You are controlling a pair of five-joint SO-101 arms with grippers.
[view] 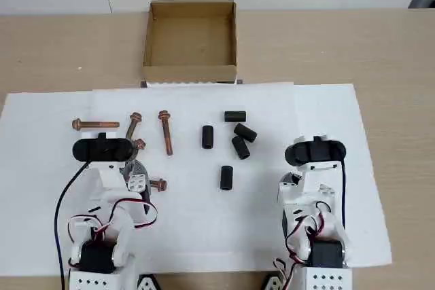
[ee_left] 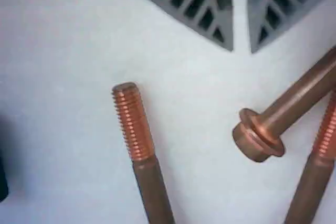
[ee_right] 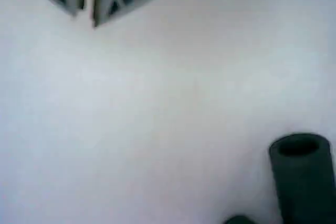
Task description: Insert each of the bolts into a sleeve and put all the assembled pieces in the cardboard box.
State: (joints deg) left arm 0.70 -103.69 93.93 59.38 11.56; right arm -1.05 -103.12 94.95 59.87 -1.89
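Bolts (view: 165, 132), five and copper-coloured, lie scattered on the left part of a white sheet (view: 326, 113) spread over the wooden worktop (view: 394, 45). Five short black sleeves (view: 207, 136) lie loose in the middle of the sheet. The cardboard box (view: 190, 73) sits beyond them at the sheet's far edge, with nothing in it, and no bolt is in a sleeve yet.

Among the bolts hangs the left gripper (ee_left: 241, 51), its jaws drawn almost together with nothing between them. A threaded bolt end (ee_left: 134, 124) lies near its tips, untouched. The right gripper (ee_right: 89, 22) is likewise closed on nothing, with one sleeve (ee_right: 302, 177) lying apart from it.

By this layout the left arm is nearer the bolts and the right arm nearer the sleeves. The bolt closest to the sleeves lies with its long axis toward the box, head at the far end.
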